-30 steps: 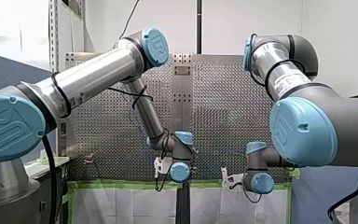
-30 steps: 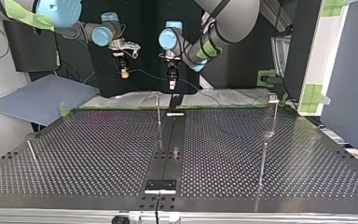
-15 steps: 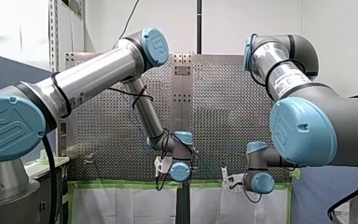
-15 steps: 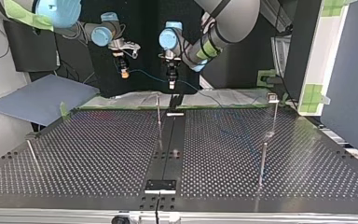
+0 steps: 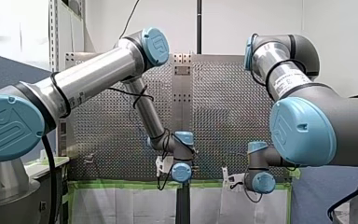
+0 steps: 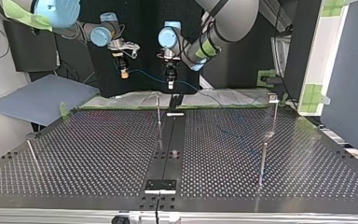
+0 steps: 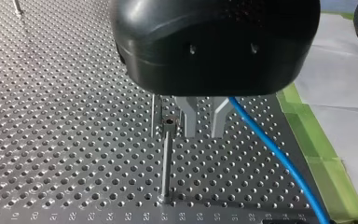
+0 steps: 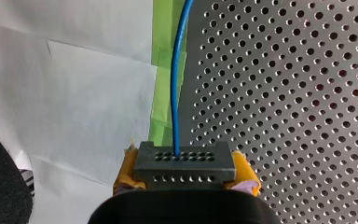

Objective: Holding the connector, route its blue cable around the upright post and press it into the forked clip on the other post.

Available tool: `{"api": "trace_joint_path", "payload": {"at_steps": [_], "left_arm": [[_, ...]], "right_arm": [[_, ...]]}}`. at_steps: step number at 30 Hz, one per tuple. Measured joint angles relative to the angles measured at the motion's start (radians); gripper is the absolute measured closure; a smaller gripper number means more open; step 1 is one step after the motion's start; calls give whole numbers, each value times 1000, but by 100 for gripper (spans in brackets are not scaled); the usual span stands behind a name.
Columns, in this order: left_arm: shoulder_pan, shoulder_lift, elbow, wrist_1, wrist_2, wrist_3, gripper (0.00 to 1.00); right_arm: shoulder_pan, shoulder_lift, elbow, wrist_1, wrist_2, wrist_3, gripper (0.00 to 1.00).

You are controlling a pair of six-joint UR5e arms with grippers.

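In the right wrist view my right gripper (image 8: pixel 185 173) is shut on a dark grey connector (image 8: pixel 184 163), held between yellow pads (image 8: pixel 123 179). Its blue cable (image 8: pixel 177 84) leads straight ahead over green tape. In the top view this gripper (image 6: pixel 123 73) hangs above the table's far edge, and the cable (image 6: pixel 147 74) runs across to my left gripper (image 6: pixel 170 83). In the left wrist view my left gripper (image 7: pixel 204 122) is open by a narrow gap, with the cable (image 7: pixel 279 158) emerging beside one finger. An upright post (image 7: pixel 166 161) stands just beside the fingers. The clip post (image 6: pixel 273 112) stands at the top view's right.
The upright post (image 6: pixel 158 114) rises near the far middle of the perforated table (image 6: pixel 98 154). Another post (image 6: pixel 262 163) and a leaning pin (image 6: pixel 31 153) stand nearer. White paper and green tape (image 6: pixel 121 99) edge the far side, beside a blue sheet (image 6: pixel 42 98).
My left gripper is essentially where it was. My right gripper holds still with the connector.
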Motion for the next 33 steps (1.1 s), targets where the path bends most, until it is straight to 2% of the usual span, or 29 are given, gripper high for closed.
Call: {"api": "trace_joint_path", "payload": {"at_steps": [1,2,8,12,33], "left_arm": [[0,0,0,0,0,0,86],[0,0,0,1,0,0,91],[0,0,0,-2,-6,1,91],[0,0,0,-1,-12,1,100],[-17,0,1,7,-35,10,100]], "right_arm": [[0,0,0,0,0,0,100],[0,0,0,0,-1,0,100],[0,0,0,-1,-1,0,100],[0,0,0,0,-2,0,100],[7,-6,0,1,-6,-3,100]]}}
